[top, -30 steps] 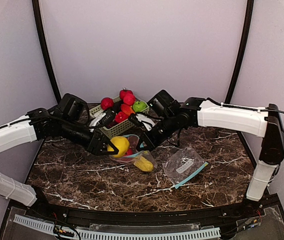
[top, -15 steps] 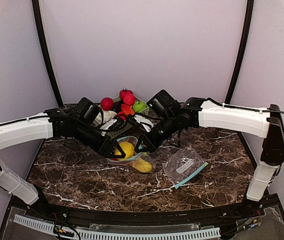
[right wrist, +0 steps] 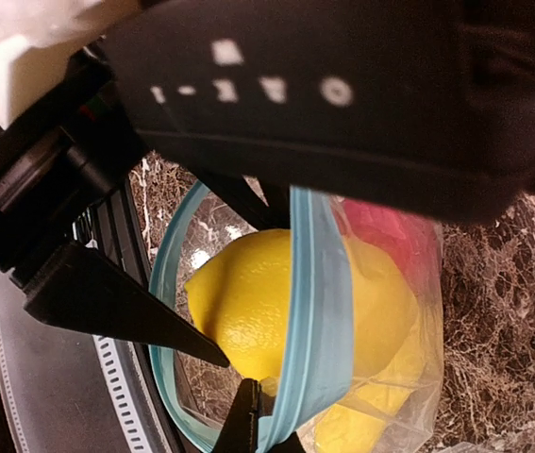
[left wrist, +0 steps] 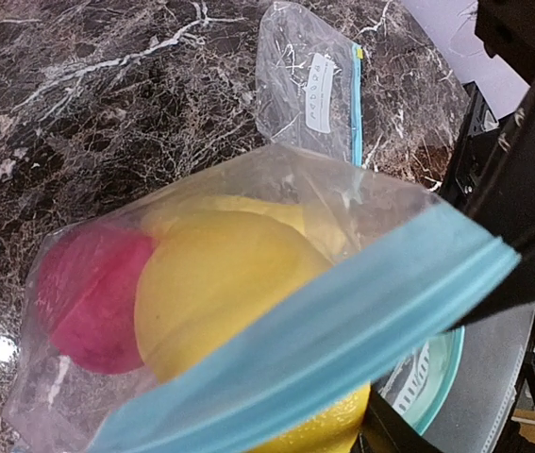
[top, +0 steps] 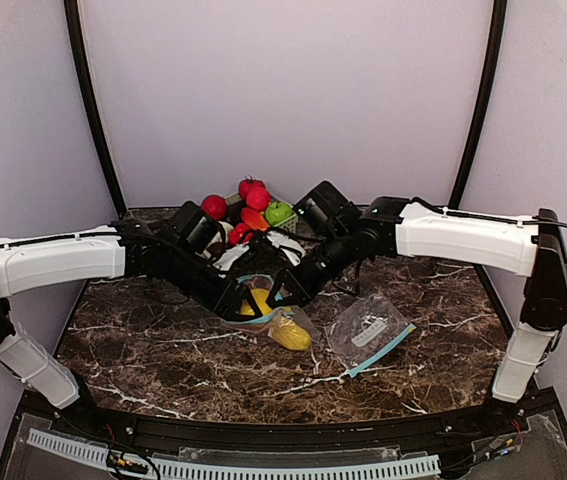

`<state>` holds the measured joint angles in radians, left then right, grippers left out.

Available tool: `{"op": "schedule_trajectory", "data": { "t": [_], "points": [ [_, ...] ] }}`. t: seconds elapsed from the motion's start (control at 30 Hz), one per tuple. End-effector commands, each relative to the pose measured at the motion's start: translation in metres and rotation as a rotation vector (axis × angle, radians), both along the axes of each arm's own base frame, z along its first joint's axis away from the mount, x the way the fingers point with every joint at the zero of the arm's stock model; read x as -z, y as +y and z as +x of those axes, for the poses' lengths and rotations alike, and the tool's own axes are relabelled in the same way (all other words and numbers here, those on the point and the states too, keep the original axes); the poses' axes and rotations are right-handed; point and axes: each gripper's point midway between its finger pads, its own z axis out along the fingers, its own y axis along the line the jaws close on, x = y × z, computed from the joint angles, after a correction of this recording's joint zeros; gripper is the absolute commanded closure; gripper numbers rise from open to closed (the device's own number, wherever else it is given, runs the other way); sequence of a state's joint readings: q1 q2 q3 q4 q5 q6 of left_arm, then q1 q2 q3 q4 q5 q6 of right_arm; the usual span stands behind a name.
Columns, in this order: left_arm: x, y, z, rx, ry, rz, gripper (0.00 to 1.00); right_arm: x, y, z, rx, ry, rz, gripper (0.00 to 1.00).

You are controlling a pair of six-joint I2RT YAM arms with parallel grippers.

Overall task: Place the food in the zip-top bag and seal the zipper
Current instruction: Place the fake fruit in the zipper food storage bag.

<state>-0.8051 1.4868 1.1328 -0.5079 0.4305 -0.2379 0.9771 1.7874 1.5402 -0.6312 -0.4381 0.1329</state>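
One glossy yellow plastic lemon [left wrist: 229, 283] grasped between left gripper [top: 246, 302] fingers, inside mouth of clear blue-zippered bag [left wrist: 418, 283]; right gripper [right wrist: 256, 420] clenched on its rim. Beyond fingertips: one red toy fruit [left wrist: 88, 293]; second bag [left wrist: 309, 85], flat, well apart.
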Motion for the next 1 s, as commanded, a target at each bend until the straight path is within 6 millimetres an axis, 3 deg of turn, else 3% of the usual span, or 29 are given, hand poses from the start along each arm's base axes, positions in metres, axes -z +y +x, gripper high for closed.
{"op": "schedule_trajectory", "data": {
  "t": [0.0, 0.27, 0.67, 0.97],
  "points": [
    [-0.005, -0.012, 0.010, -0.002, -0.053, -0.011, 0.42, -0.015, 0.013, -0.007, -0.054, -0.017, 0.092, 1.00],
    [-0.005, -0.028, 0.008, 0.030, -0.045, -0.072, 0.35, -0.007, 0.014, -0.004, -0.047, -0.026, 0.087, 1.00],
    [-0.012, -0.006, -0.003, -0.003, -0.070, -0.058, 0.13, -0.001, 0.005, 0.008, 0.021, -0.027, 0.060, 1.00],
    [-0.066, 0.029, -0.011, -0.096, -0.182, -0.090, 0.10, -0.002, 0.000, 0.012, 0.045, -0.024, 0.060, 1.00]
  ]
}}
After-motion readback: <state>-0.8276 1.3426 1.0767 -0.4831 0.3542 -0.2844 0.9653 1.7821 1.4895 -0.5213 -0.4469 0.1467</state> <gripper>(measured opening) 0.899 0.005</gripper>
